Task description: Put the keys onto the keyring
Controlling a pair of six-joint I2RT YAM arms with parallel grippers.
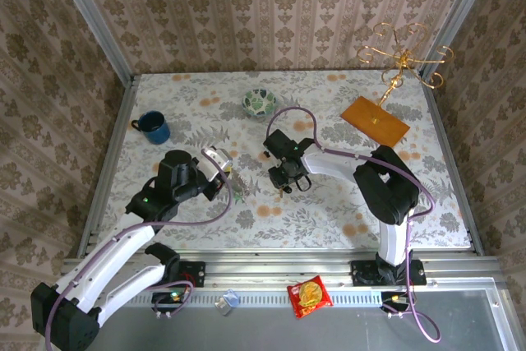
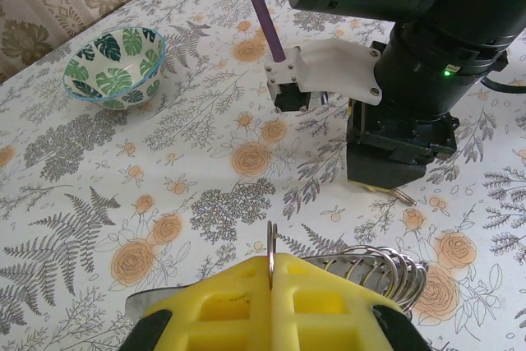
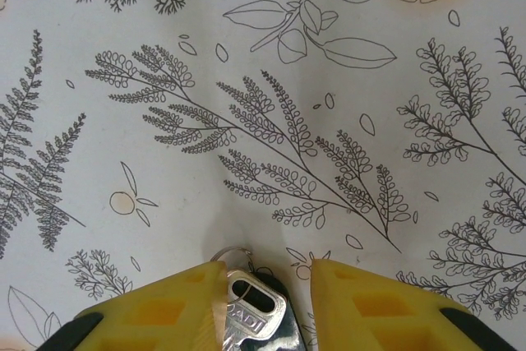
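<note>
My left gripper [image 2: 273,265] has its yellow fingers shut on a thin metal keyring [image 2: 271,236], held on edge well above the tablecloth. A bunch of further metal rings [image 2: 386,267] hangs at its right side. My right gripper [image 3: 267,269] points down at the table with its jaws apart. A silver key [image 3: 251,314] with a small wire ring [image 3: 230,252] through its head lies between them, against the left finger, with something dark under it. In the left wrist view a key tip [image 2: 403,196] pokes out beneath the right gripper. From above, the left gripper [image 1: 233,182] and right gripper [image 1: 288,182] stand close together mid-table.
A leaf-patterned bowl [image 1: 260,103] sits at the back centre and a blue mug [image 1: 153,127] at the back left. An orange board [image 1: 375,120] with a gold wire stand [image 1: 403,59] occupies the back right. A snack packet [image 1: 309,295] lies on the near rail.
</note>
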